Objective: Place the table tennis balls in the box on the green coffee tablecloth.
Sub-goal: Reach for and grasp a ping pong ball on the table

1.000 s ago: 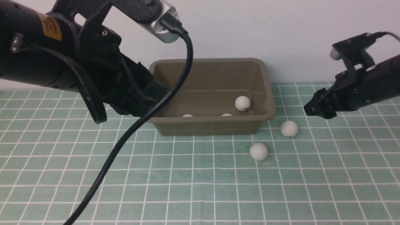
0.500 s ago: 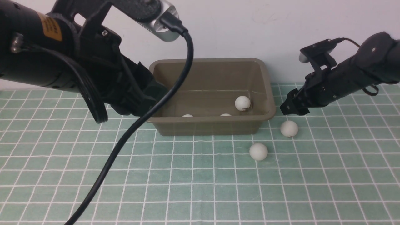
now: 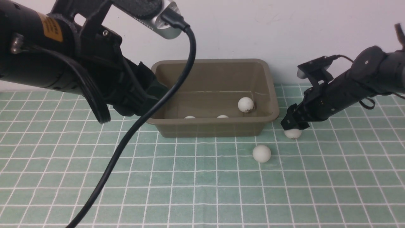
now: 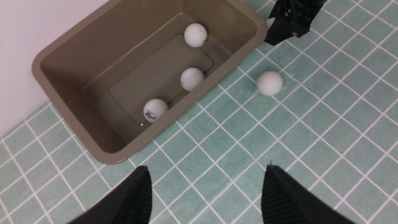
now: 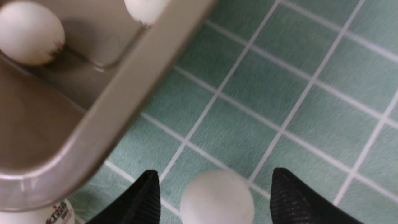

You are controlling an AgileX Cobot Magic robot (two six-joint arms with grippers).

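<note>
- Where the green coffee tablecloth [image 3: 190,190] lies flat, it shows a pale mint weave ruled by thin white lines into small squares.
- At its far edge, against a white wall [image 3: 284,31], stands the box [image 3: 215,128]: one rectangular olive-brown plastic tub with rounded corners, a rolled rim and smooth sloping walls.
- Five table tennis balls [image 3: 246,104] are in view, all small, matte, white and round: three inside the box, two on the cloth just right of it.
- Of the three inside, the one at the right end carries a dark mark; the left wrist view shows print on another.
- Outside, the near ball [image 3: 261,153] rests alone off the box's near right corner; the far ball [image 3: 293,134] lies beside the box's right end.
- From the right, the right arm slants down, its right claw [image 3: 291,126] over the far ball; the ridged black fingers [image 5: 292,199] stand apart on either side of it, gaps showing.
- From the left, the left arm reaches in high with a black cable [image 3: 152,114]; the left claw [image 4: 206,174] hangs apart, holding nothing, close to the box.
</note>
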